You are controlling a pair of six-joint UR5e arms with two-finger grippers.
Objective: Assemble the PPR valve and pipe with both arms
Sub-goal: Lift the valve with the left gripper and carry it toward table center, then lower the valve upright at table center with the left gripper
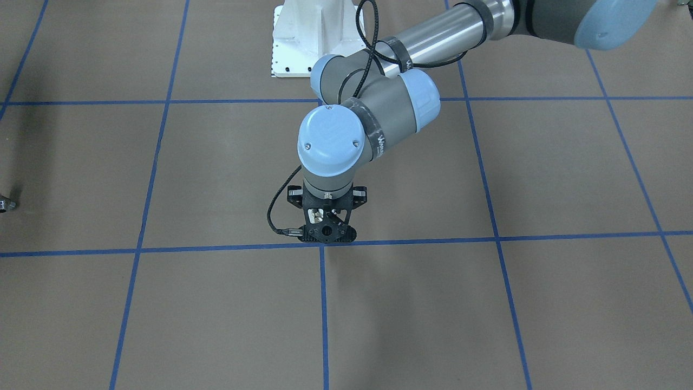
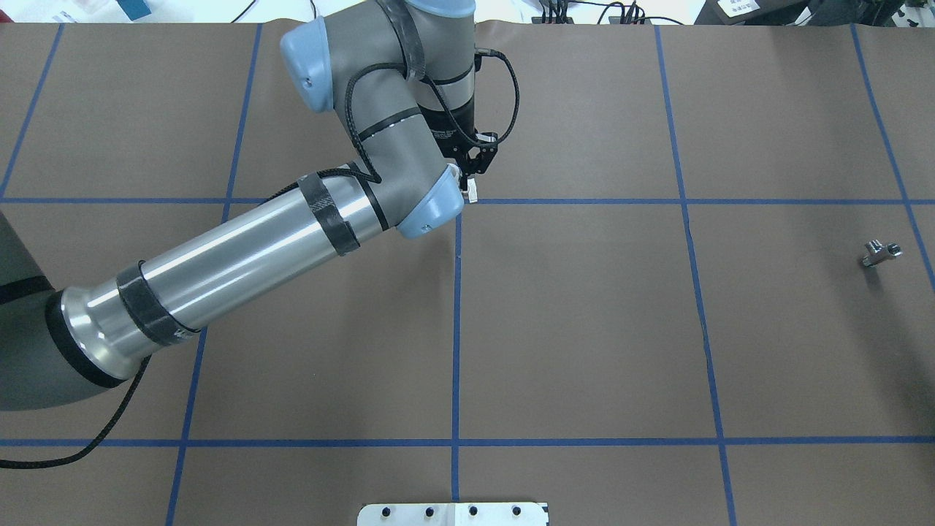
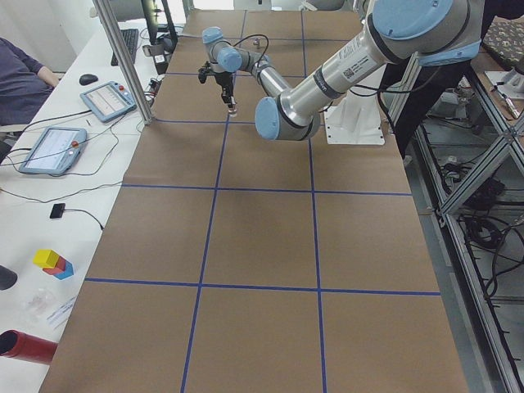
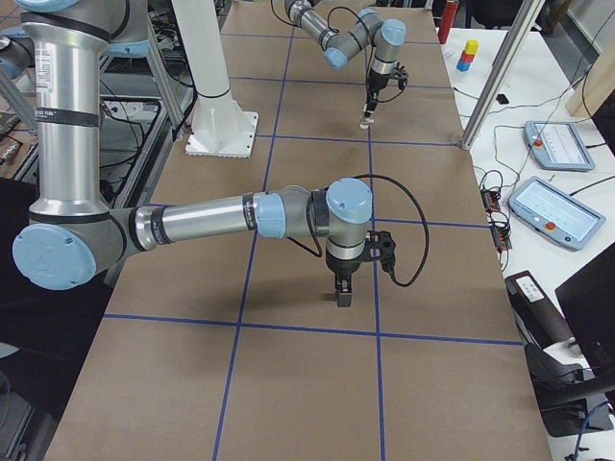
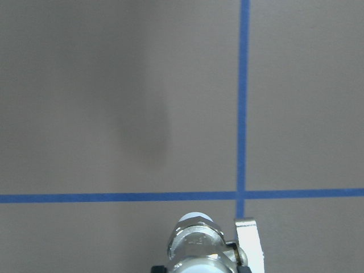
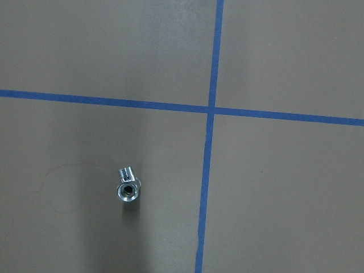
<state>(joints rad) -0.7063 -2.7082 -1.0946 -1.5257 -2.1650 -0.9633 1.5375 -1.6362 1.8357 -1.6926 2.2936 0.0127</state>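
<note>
Hanging from the left gripper (image 2: 472,175), the valve (image 2: 471,191) sits pinched between the closed fingers. Its white collar, silvery ring and small white handle poke into the bottom edge of the left wrist view, while the rest of its body is cut off there. It is held over a crossing of the blue tape lines (image 2: 584,201) near the middle of the table (image 2: 584,329), and in the side views it appears to hang clear of the brown surface, though it is tiny there. In the front-facing view the black gripper body covers most of the valve, with white bits showing through its opening. The pipe (image 2: 879,254) lies alone on the table well apart from the valve, far out on the robot's right and beside another tape crossing. The right wrist camera looks straight down at its round open end, with a threaded stub beside it. In the front-facing view only a sliver of it shows at the frame's edge. The right gripper (image 4: 343,300) points down well above the table, but it shows only in the right-end side view, so I cannot tell whether it is parted or clamped. The pipe cannot be made out there either. The left arm (image 2: 241,256) stretches across the table's left half and hides the tape under it. A white bolted pedestal (image 1: 308,38) stands at the robot's edge of the table. A seated operator (image 3: 16,78), tablets and coloured blocks (image 3: 53,262) are on a side bench.
</note>
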